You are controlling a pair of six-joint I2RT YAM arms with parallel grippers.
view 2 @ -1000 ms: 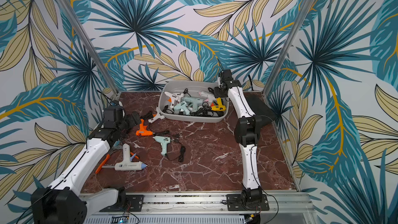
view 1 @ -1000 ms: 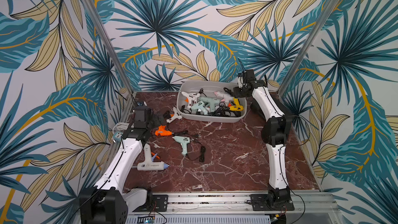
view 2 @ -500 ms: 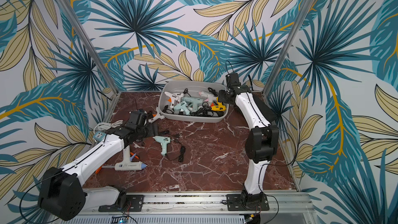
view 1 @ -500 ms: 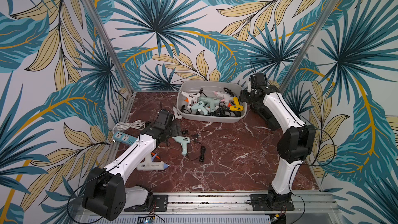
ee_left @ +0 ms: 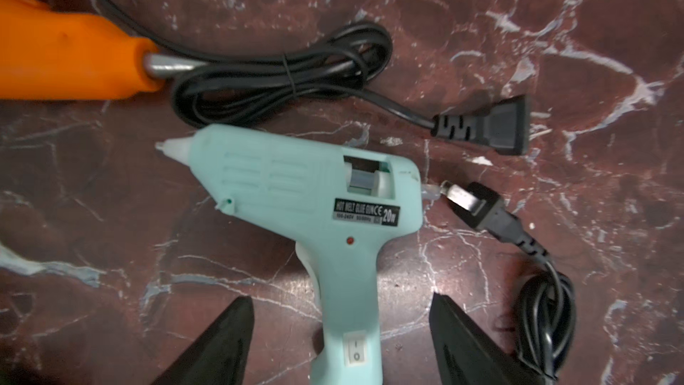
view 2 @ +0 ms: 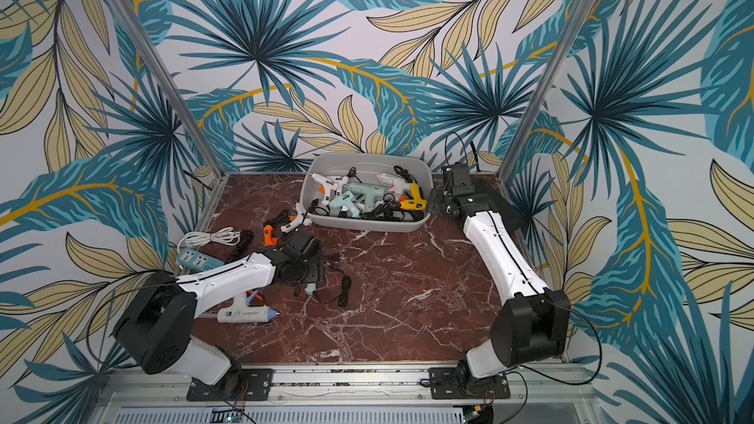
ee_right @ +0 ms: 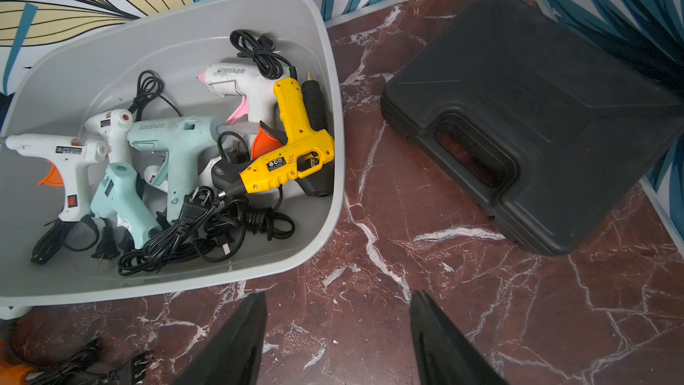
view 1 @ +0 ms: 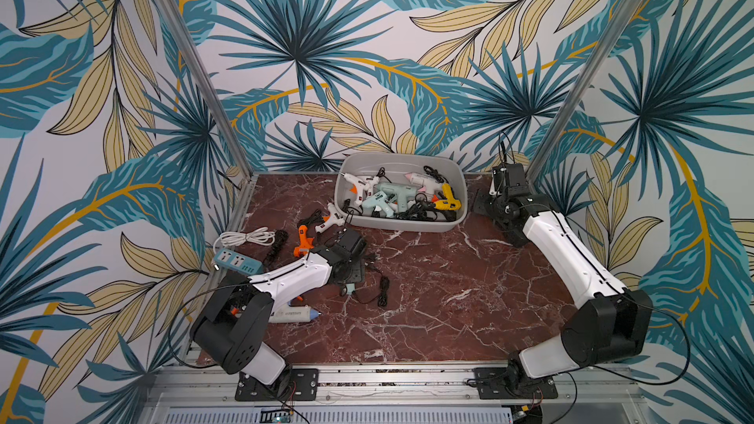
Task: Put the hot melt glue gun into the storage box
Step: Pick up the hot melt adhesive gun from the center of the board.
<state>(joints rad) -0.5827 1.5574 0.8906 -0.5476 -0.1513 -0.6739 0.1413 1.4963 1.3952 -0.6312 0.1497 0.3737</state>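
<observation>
Your left gripper (ee_left: 340, 298), jaws wide, straddles the handle of the mint plastic glue gun (ee_left: 296, 187). Your right gripper (ee_right: 338, 293), parted and empty, hangs at three o'clock of the light grey plastic tub (view 1: 408, 225).

A light grey plastic storage box (view 1: 402, 225) stands at the back of the red marbled table (view 1: 449, 299), with several glue guns piled inside. A flat black plastic case (ee_right: 536, 116) lies to its right. Front-left of the box, a mint-green plastic glue gun (ee_left: 296, 194) lies on the table, an orange plastic glue gun (view 1: 304, 240) just behind it.
</observation>
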